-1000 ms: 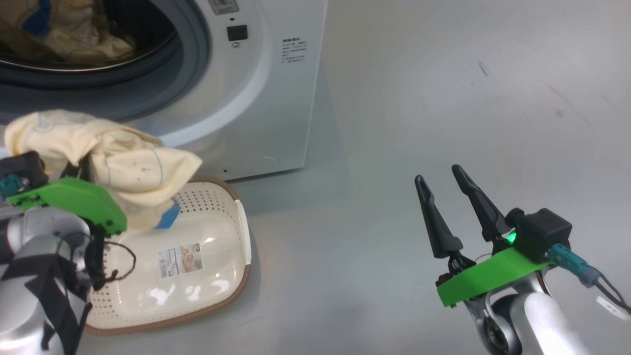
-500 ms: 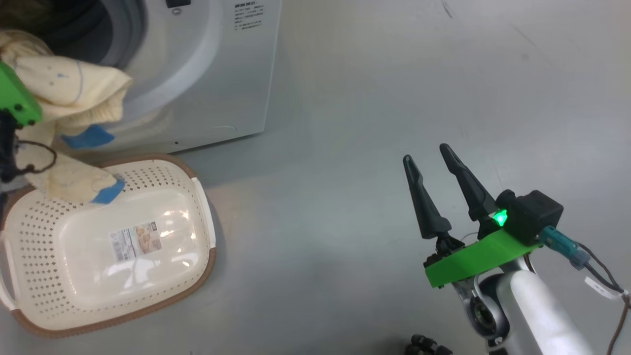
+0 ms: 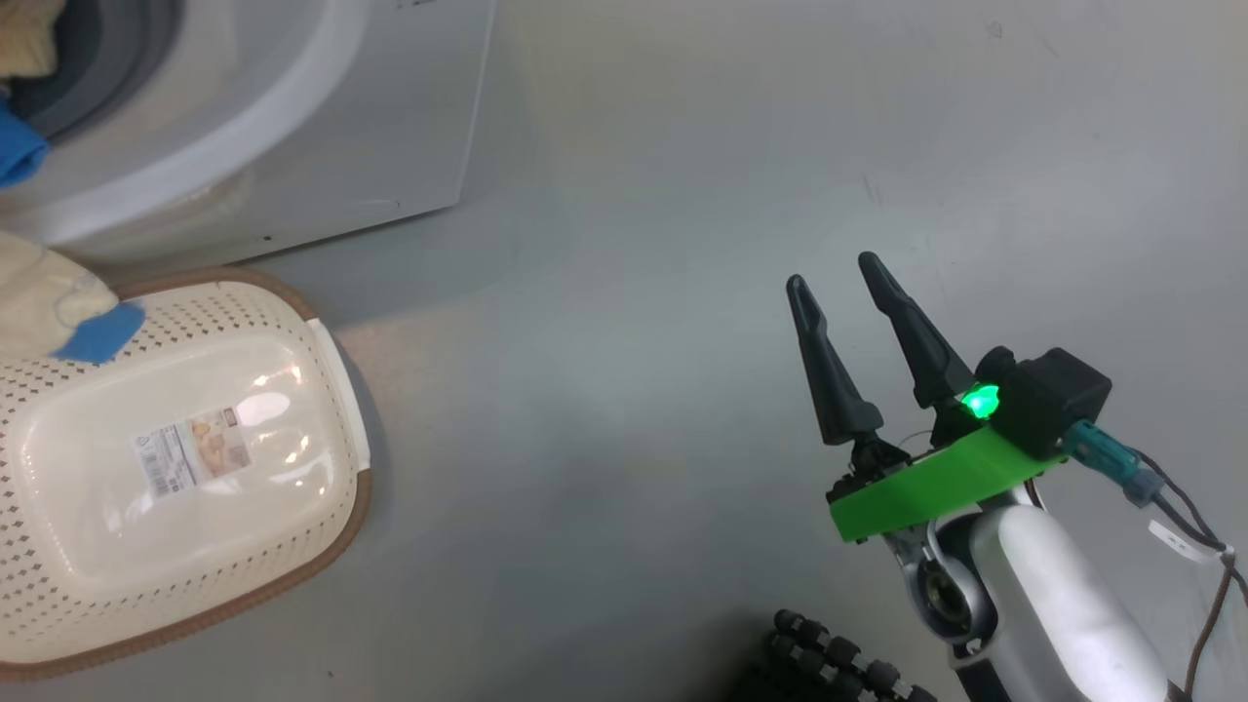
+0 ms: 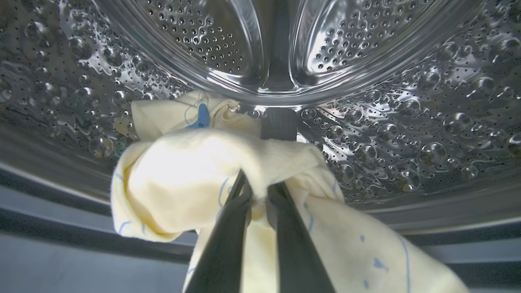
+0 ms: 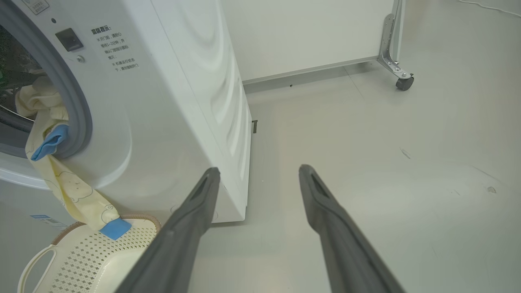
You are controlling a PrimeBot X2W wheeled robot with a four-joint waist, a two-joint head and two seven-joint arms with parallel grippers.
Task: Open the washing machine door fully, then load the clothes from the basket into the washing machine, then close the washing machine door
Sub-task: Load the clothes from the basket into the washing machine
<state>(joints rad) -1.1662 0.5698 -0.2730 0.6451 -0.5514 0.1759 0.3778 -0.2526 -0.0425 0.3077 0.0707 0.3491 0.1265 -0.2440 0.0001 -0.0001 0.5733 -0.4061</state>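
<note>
Two pincers: left pincer (image 4: pixel 257 184) and right pincer (image 3: pixel 831 271), well apart from each other.
Left pincer: jaws drawn narrow, pinching a fold of the clothes (image 4: pixel 183 171); my tips reach into the steel drum (image 4: pixel 366 122).
Right pincer: jaws spread wide, holding nothing, hanging over bare floor (image 3: pixel 634 292).
One washing machine (image 5: pixel 183 101): to the left of my right pincer, its front corner just beyond my left finger in the right wrist view.
Clothes: one cream-yellow bundle bunched around my left tips. More cream fabric lies beyond them, deeper in the drum; I cannot tell whether it is a separate piece.
Trailing end: hangs out over the grey gasket (image 5: pixel 83 118) and down the machine's front to the basket (image 3: pixel 331 546).
Two blue patches: upper blue patch (image 5: pixel 49 140) at the gasket, lower blue patch (image 5: pixel 115 228) touching the basket's perforated wall.
One basket: on the floor, far to the left of my right pincer, close to the machine's front; one label (image 3: pixel 192 450) inside.
</note>
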